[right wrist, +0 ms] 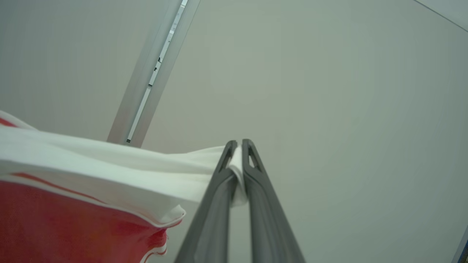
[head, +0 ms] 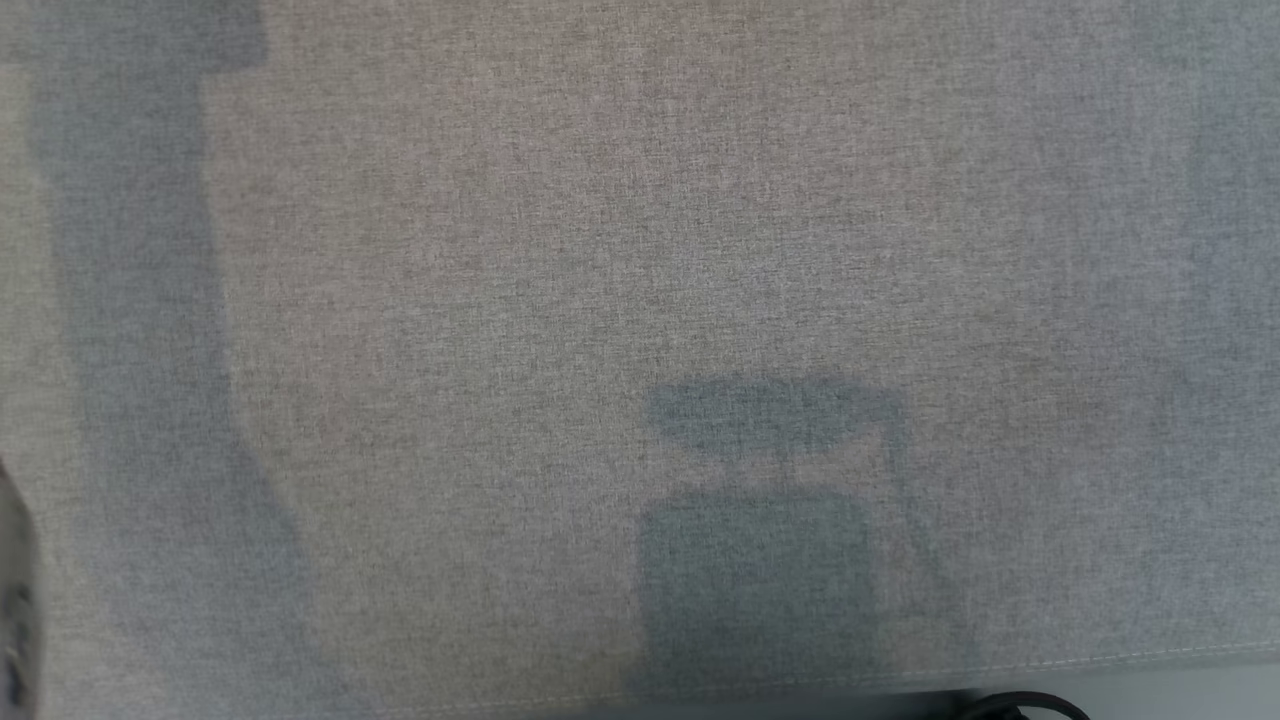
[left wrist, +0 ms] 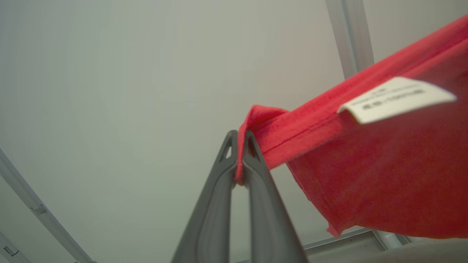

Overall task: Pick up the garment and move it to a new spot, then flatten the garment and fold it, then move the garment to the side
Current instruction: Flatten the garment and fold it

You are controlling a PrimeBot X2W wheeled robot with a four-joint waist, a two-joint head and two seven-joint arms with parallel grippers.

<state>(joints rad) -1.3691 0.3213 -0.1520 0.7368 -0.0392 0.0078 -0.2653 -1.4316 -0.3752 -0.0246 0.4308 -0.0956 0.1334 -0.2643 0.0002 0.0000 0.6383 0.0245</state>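
Both claws closed on cloth. The left gripper (left wrist: pixel 239 140) pinched a red hem fold of the garment (left wrist: pixel 384 175), which stretched off to that view's right, white tag (left wrist: pixel 396 98) showing. The right gripper (right wrist: pixel 238 146) pinched a white edge at its fingertips, garment stretching to that view's left, red below. Head view: grey fabric surface (head: pixel 600 250), shadowed.
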